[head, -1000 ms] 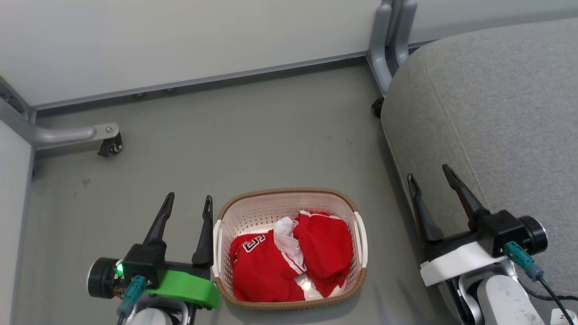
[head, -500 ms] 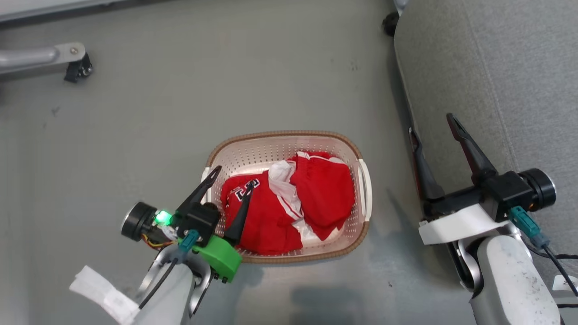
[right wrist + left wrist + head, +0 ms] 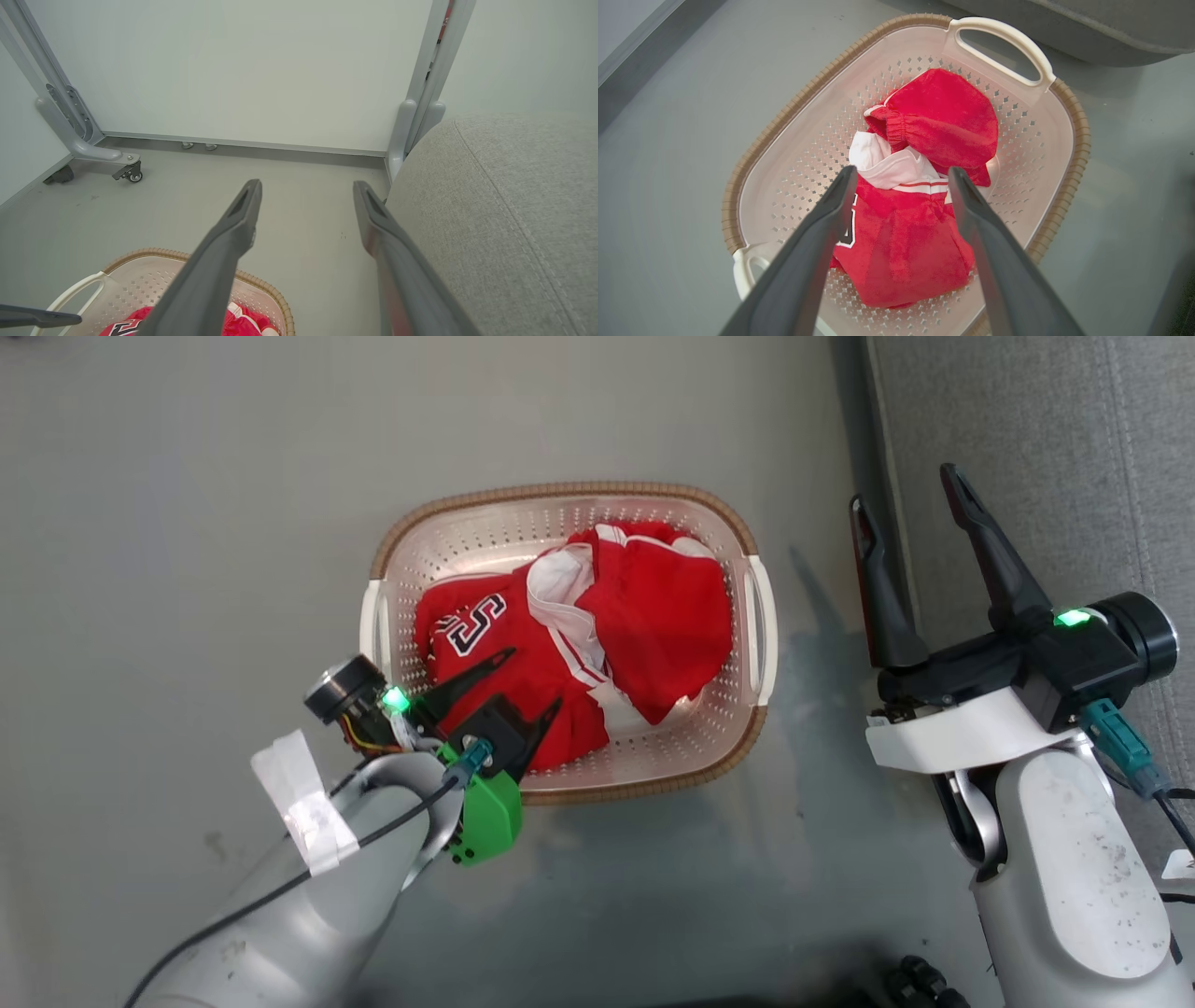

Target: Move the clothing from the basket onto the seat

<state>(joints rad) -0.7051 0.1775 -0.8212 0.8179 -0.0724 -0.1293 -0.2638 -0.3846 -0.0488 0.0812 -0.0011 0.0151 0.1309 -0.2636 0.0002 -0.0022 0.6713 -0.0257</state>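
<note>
Grey floor (image 3: pixel 187 523): one basket (image 3: pixel 560 488), apparently two garments (image 3: pixel 644 616).

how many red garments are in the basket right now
2. The numbered jersey lies in the left half of the basket in the head view; the other red garment is bunched to its right, overlapping it. More could be hidden underneath.

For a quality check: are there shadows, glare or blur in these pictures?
Head view: sharp, with a soft shadow on the floor between the basket and the right pincer. Left wrist view: the left pincer blurs near the lens, the clothing is sharp. Right wrist view: even light, no glare.
</note>
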